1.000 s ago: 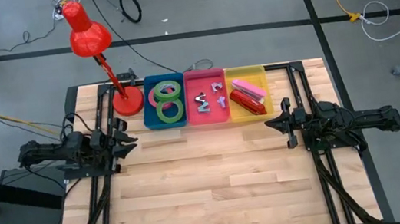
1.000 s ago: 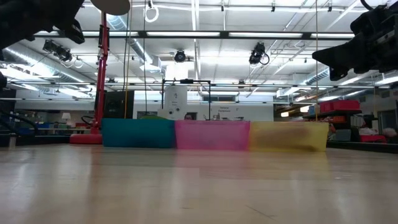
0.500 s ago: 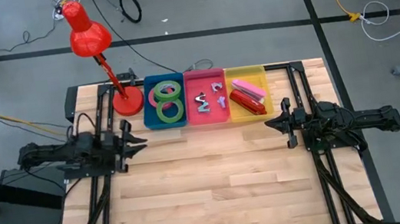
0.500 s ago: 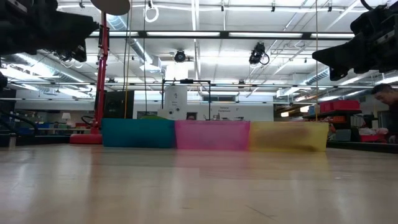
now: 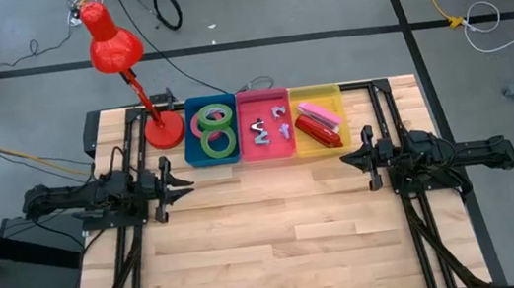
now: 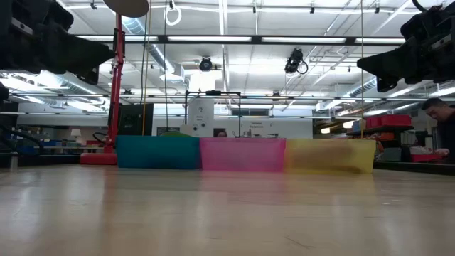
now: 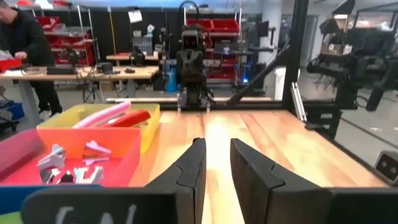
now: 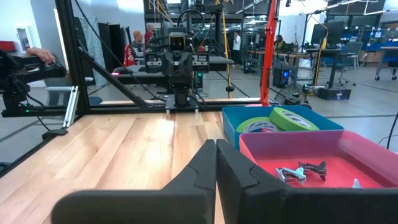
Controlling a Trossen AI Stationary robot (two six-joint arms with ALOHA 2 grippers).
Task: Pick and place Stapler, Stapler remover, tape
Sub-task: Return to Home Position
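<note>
Three bins stand in a row at the table's far middle. The blue bin (image 5: 212, 130) holds the tape: two green rolls (image 5: 220, 144) and one red roll (image 5: 206, 123), lying flat. The pink bin (image 5: 265, 123) holds several silver stapler removers (image 5: 263, 133). The yellow bin (image 5: 318, 119) holds a pink stapler (image 5: 318, 111) and a red stapler (image 5: 317, 131). My left gripper (image 5: 183, 184) hovers open and empty, near the blue bin's near left corner. My right gripper (image 5: 347, 160) hovers shut and empty, just right of the yellow bin's near corner.
A red desk lamp stands on its round base (image 5: 164, 132) left of the blue bin, its head (image 5: 113, 46) leaning out past the far edge. The near half of the wooden table (image 5: 270, 242) is bare. A person (image 7: 25, 50) stands in the room beyond.
My left gripper has gone toward the table's right edge, closer to the blue bin's near left corner. My right arm has kept still, and the bins and their contents have not moved.
</note>
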